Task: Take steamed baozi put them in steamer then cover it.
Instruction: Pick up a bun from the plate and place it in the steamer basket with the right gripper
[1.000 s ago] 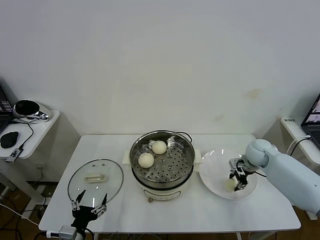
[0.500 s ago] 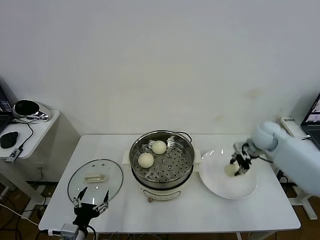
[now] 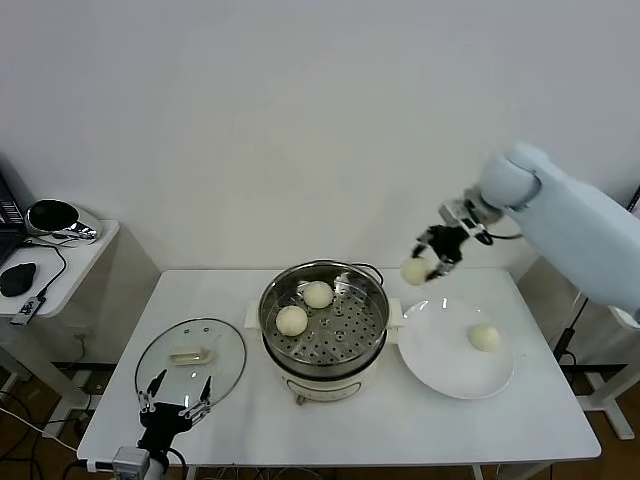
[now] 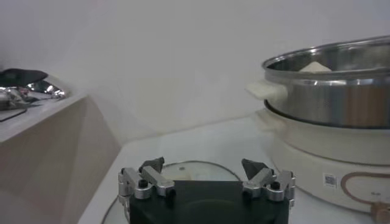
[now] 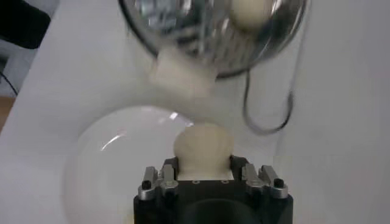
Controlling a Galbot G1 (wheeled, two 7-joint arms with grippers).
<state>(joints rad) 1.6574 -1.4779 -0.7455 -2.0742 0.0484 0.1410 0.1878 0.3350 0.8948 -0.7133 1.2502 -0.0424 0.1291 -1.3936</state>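
Right gripper point(image 3: 428, 262) clasping seemingly round baozi point(image 3: 414, 270)

White table point(image 3: 330, 425), white plate point(image 3: 440, 365) on its right part. Side stand point(image 3: 75, 255) at far left with black mouse point(image 3: 17, 279), cable, dark shiny object point(image 3: 55, 217).

the head view looks forward and down from above the near edge of the white table point(image 3: 500, 425), taking in the steamer point(image 3: 325, 325) at centre from well back. the left wrist view sits low near the tabletop, facing the steamer point(image 4: 329, 85) side-on from close by. the right wrist view looks down from above, with the steamer point(image 5: 213, 30) near the frame's edge. all three views share the steamer.
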